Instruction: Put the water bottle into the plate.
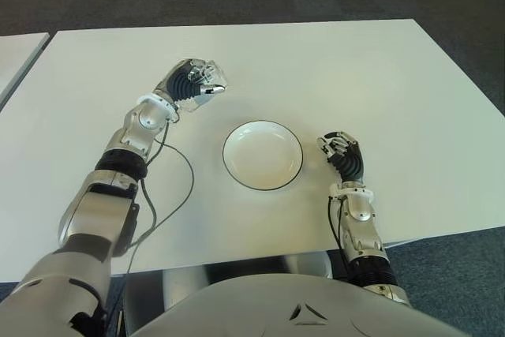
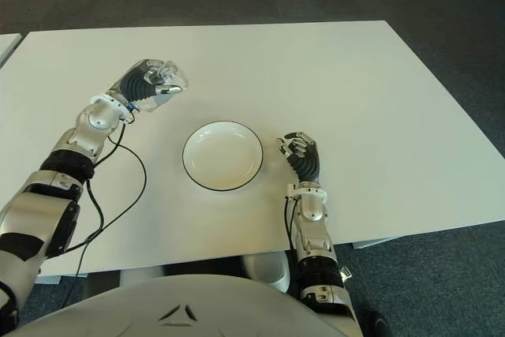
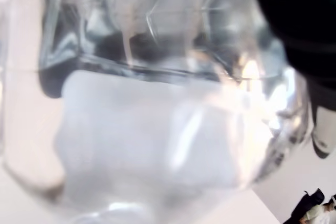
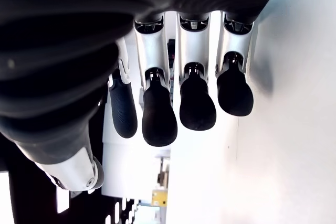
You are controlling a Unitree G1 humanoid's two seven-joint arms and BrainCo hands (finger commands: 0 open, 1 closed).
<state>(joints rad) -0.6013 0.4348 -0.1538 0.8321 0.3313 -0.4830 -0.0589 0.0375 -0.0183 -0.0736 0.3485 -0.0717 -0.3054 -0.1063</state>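
A clear water bottle (image 1: 207, 78) is held in my left hand (image 1: 192, 84), whose fingers are curled around it, up and to the left of the plate. The bottle (image 3: 157, 108) fills the left wrist view, so close that only its transparent wall shows. The white plate (image 1: 236, 165) with a dark rim sits in the middle of the table, with nothing in it. My right hand (image 1: 341, 151) shows just right of the plate; its fingers (image 4: 157, 114) hang loosely curled and hold nothing.
The white table (image 1: 379, 84) spreads wide around the plate. A black cable (image 1: 177, 195) loops from my left arm across the table near the front edge. Dark carpet lies beyond the far edge, and another white table (image 1: 16, 53) shows at the far left.
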